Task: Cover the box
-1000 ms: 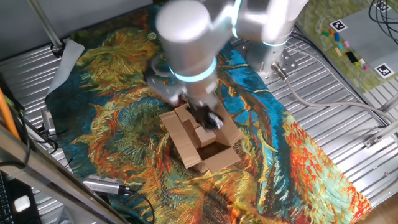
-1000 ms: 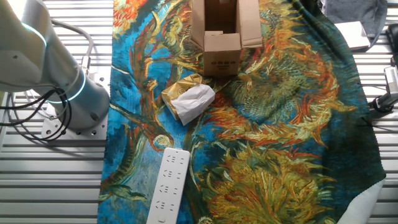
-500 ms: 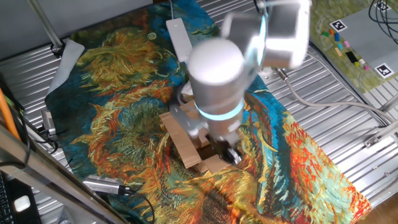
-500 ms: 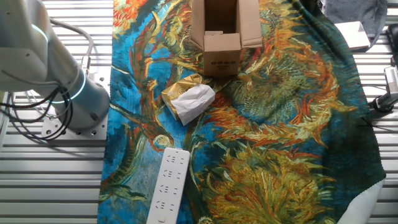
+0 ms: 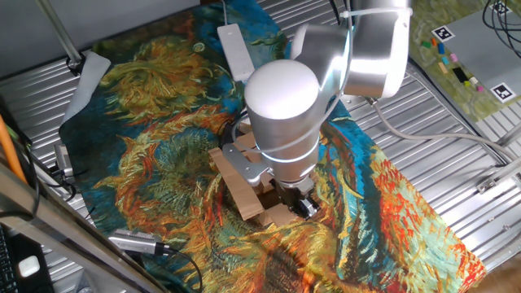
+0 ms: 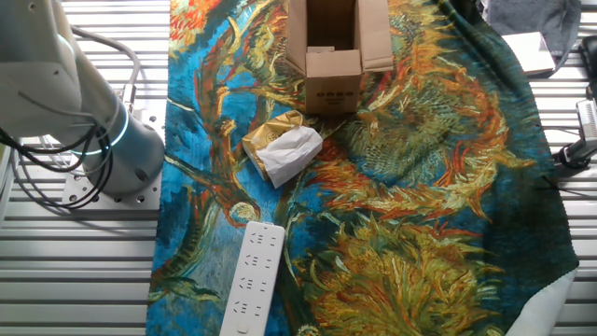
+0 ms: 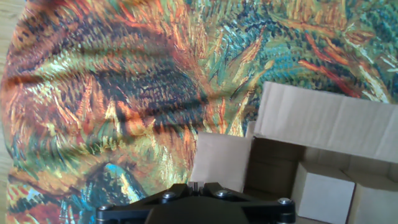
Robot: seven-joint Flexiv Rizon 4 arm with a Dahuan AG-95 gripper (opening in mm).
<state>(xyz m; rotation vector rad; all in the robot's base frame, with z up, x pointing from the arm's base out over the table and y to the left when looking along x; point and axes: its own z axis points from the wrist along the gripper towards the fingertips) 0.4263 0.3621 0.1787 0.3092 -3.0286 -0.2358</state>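
Gripper (image 5: 303, 203): we hover over the carton's near edge; our jaws are shut.
Box (image 6: 333, 47): flaps open, directly below and beside our jaws.
Cloth (image 6: 420, 187): painted pattern under everything.

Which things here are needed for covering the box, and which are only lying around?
For the job:
- box, flaps open
- gripper, over the box

Lying about:
- crumpled white paper
- white power strip
- patterned cloth
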